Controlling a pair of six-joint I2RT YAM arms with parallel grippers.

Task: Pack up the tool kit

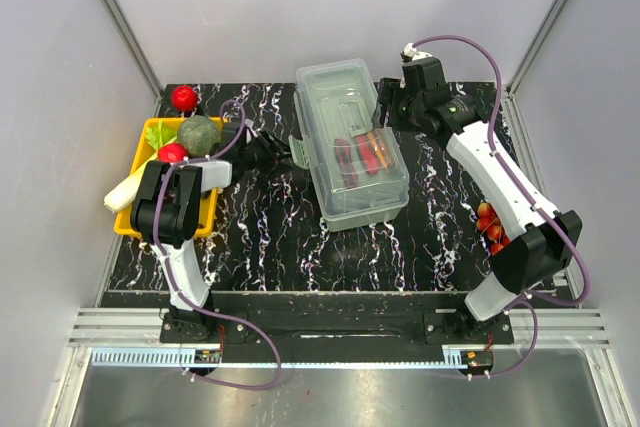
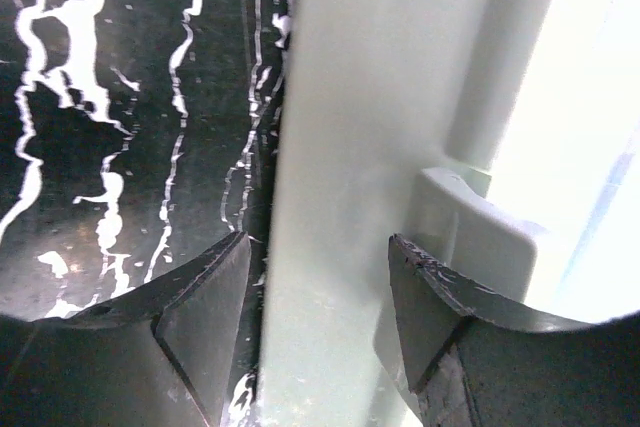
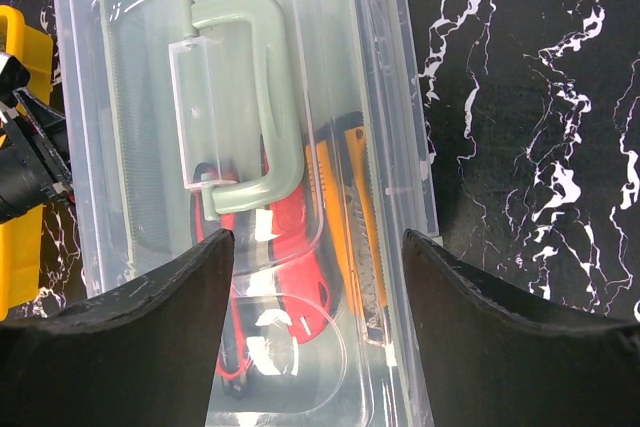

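Observation:
The clear plastic tool box (image 1: pixel 350 142) lies mid-table with its lid down. Through the lid I see red pliers (image 3: pixel 290 282), an orange utility knife (image 3: pixel 355 217) and the pale green carry handle (image 3: pixel 250 112). My left gripper (image 1: pixel 278 154) is at the box's left side. In the left wrist view it (image 2: pixel 318 242) is open, its right finger at the pale green side latch (image 2: pixel 335 177). My right gripper (image 1: pixel 383 112) hovers open over the box's far right part. In the right wrist view it (image 3: pixel 318 237) spans the lid above the tools, holding nothing.
A yellow tray (image 1: pixel 135 222) at the left holds a green vegetable (image 1: pixel 200 134), a tomato (image 1: pixel 172 152) and a white radish (image 1: pixel 125 189). A red fruit (image 1: pixel 184 97) sits at the far left corner. Small red tomatoes (image 1: pixel 490 227) lie by the right arm.

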